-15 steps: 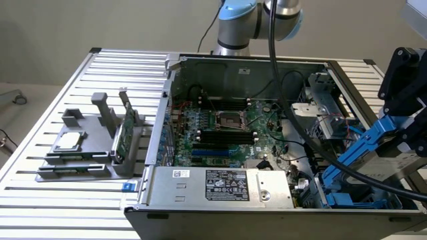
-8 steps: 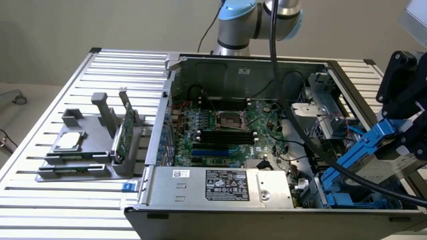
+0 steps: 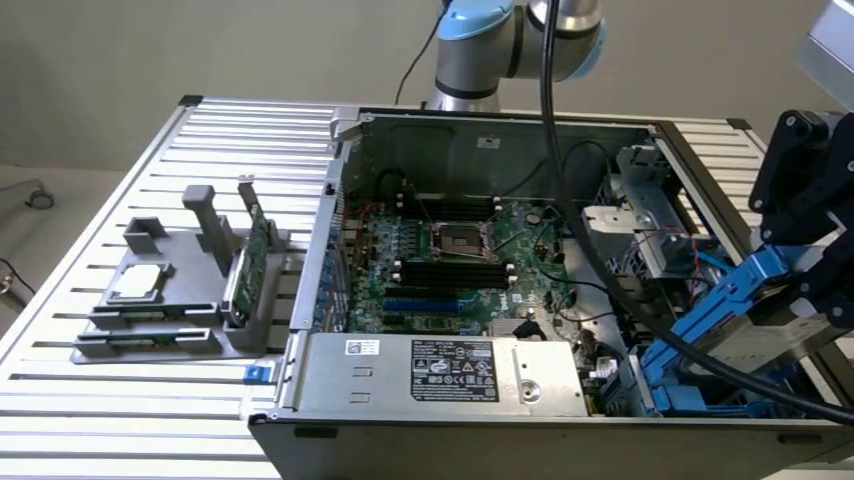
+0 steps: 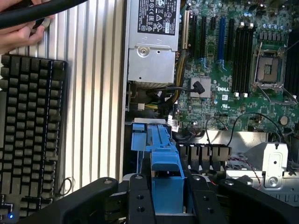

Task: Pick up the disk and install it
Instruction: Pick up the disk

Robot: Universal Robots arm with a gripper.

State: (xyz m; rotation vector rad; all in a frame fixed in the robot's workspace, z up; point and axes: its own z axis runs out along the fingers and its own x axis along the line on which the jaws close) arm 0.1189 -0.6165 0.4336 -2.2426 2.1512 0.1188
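Note:
The disk [image 3: 731, 295] hangs tilted over the right front corner of the open computer case [image 3: 334, 190], its blue carrier frame facing the case. My gripper [image 3: 790, 300] is shut on it from the exterior view's right. In the wrist view the blue carrier [image 4: 166, 175] sits clamped between the black fingers [image 4: 140, 200] of the gripper [image 4: 167, 203]. Blue drive-bay rails [image 3: 674, 385] lie just below the disk, and I cannot tell whether the two touch. The disk's metal face shows plainly below the carrier in the exterior view.
Inside the case lie the motherboard [image 3: 454, 260] and the power supply [image 3: 441, 372]. A thick black cable [image 3: 587, 240] crosses over the case. A grey fixture [image 3: 160, 320] at the exterior view's left holds a silver chip [image 3: 140, 285] and a green card [image 3: 254, 262]. A keyboard [image 4: 30, 130] and a hand [image 4: 18, 35] are beside the case.

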